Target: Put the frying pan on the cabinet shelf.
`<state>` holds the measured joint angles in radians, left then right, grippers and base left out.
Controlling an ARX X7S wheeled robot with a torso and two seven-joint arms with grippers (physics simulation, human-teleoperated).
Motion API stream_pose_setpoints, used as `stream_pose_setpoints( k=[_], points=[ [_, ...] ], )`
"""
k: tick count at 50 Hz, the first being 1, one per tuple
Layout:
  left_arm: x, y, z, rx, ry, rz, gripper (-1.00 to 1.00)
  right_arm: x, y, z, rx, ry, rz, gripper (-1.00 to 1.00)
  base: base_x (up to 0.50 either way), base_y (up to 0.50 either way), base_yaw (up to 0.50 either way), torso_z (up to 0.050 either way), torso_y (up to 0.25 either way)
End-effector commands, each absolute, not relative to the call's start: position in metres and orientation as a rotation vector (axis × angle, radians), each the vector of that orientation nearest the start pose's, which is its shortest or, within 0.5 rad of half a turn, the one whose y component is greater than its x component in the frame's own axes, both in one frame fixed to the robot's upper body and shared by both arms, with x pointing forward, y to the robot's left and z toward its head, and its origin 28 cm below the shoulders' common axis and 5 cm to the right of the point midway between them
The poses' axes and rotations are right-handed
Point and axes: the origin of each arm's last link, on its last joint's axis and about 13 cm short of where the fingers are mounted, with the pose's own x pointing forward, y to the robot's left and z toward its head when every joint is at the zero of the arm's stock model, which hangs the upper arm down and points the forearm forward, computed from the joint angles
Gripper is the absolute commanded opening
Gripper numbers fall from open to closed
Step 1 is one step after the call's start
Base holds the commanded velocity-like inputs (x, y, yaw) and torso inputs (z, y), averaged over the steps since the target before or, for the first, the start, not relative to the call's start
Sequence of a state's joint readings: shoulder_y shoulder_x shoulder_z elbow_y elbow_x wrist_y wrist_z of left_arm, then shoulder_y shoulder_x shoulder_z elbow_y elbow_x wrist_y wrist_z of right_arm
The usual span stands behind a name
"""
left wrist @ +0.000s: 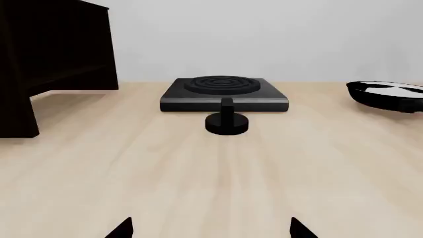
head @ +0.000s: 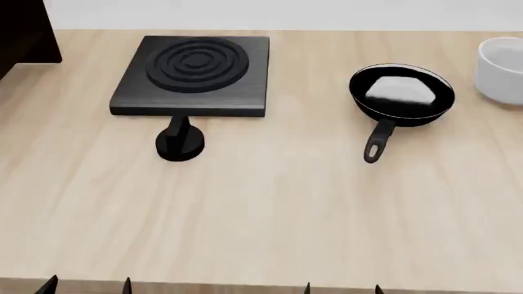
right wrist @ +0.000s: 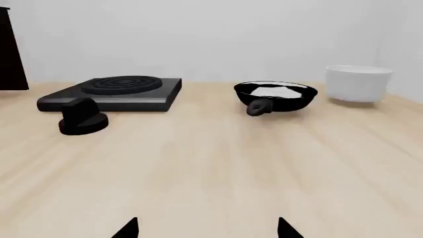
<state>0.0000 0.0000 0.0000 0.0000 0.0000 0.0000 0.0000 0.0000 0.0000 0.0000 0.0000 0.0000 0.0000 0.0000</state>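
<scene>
Presently nothing is done: frying pan (head: 401, 94) sits on the table (head: 270, 208) between stove plate (head: 195, 75) and white bowl (head: 500, 70), ungrasped. Left gripper (left wrist: 210, 229) and right gripper (right wrist: 207, 228) both spread, empty. Cabinet (left wrist: 46, 59) awaits, well apart.

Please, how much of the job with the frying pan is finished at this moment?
Done: nothing yet. The frying pan sits on the table between the stove plate and the white bowl, its handle toward the robot. In hand: nothing; only the fingertips of the left hand and the right hand show, spread apart and holding nothing. Left: grasp the pan and carry it to the cabinet shelf, far left.
</scene>
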Motion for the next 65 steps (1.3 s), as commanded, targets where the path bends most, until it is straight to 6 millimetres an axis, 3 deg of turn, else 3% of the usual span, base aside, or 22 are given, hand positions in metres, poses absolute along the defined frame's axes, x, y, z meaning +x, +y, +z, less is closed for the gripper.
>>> stream_pose_setpoints(
  k=[1, 17, 31, 65],
  points=[
    [0.2105, 0.2055, 0.0130, 0.000, 0.000, 0.000, 1.00, 0.2105, -0.0963, 0.0130, 0.000, 0.000, 0.000, 1.00, 0.00, 0.00, 0.00, 0.000, 0.000],
    [0.2112, 0.2050, 0.0096, 0.015, 0.043, 0.003, 1.00, 0.2114, -0.0971, 0.0130, -0.005, 0.003, 0.003, 1.00, 0.00, 0.00, 0.00, 0.000, 0.000],
    [0.2096, 0.2068, 0.0122, 0.039, -0.032, -0.014, 1.00, 0.2128, -0.0977, 0.0068, -0.009, 0.010, 0.009, 1.00, 0.00, 0.00, 0.00, 0.000, 0.000],
    [0.2084, 0.2036, 0.0116, 0.045, -0.032, -0.065, 1.00, 0.2131, -0.0982, 0.0068, -0.014, -0.002, 0.007, 1.00, 0.00, 0.00, 0.00, 0.049, 0.015]
  ],
)
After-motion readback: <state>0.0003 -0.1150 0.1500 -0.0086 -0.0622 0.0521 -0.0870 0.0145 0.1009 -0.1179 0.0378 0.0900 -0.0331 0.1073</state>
